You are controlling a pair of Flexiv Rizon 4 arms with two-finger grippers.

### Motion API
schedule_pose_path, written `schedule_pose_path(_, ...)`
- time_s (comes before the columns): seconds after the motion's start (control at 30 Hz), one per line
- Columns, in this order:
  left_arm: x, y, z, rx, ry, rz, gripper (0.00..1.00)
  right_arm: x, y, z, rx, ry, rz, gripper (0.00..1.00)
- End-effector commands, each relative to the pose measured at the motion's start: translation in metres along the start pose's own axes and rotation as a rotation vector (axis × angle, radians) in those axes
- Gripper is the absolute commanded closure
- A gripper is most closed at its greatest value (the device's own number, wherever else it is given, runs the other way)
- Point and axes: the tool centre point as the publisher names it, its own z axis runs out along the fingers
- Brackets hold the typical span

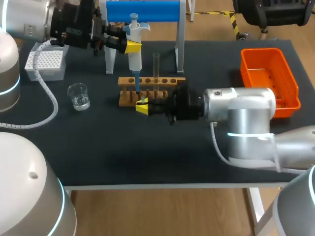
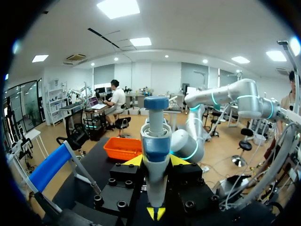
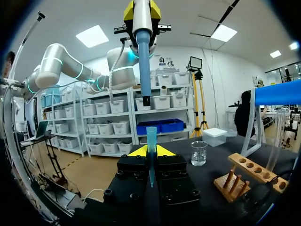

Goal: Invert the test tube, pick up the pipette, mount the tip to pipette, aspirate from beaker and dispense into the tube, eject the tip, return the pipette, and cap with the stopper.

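My left gripper (image 1: 133,46) is shut on the white pipette with a blue top (image 1: 135,54), holding it upright over the wooden rack (image 1: 167,81). In the left wrist view the pipette (image 2: 155,155) stands between the yellow tips of the gripper (image 2: 155,162). Just below its nozzle, my right gripper (image 1: 142,107) is shut on a blue pipette tip (image 3: 151,146) held upright. The right wrist view shows a small gap between the pipette's nozzle (image 3: 144,70) and the tip. A clear test tube (image 1: 156,64) stands upright in the rack. The glass beaker (image 1: 78,96) sits to the left.
A white tip box (image 1: 46,64) lies at the back left. The blue-topped pipette stand (image 1: 142,11) rises behind the rack. An orange basket (image 1: 268,81) sits at the back right. In the right wrist view the beaker (image 3: 199,153) and rack (image 3: 249,176) lie beside my gripper.
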Motion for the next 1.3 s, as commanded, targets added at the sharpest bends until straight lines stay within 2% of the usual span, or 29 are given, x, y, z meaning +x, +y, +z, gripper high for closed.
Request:
schedule_pose_path(0.03, 0.0, 0.0, -0.001, -0.001, 0.001, 0.0, 1.0, 0.0, 0.0, 0.005, 0.011, -0.007, 0.001, 1.0)
schedule_pose_path(1.3, 0.0, 0.0, -0.001, -0.001, 0.001, 0.0, 1.0, 0.004, 0.025, 0.008, -0.01, -0.032, -0.031, 1.0)
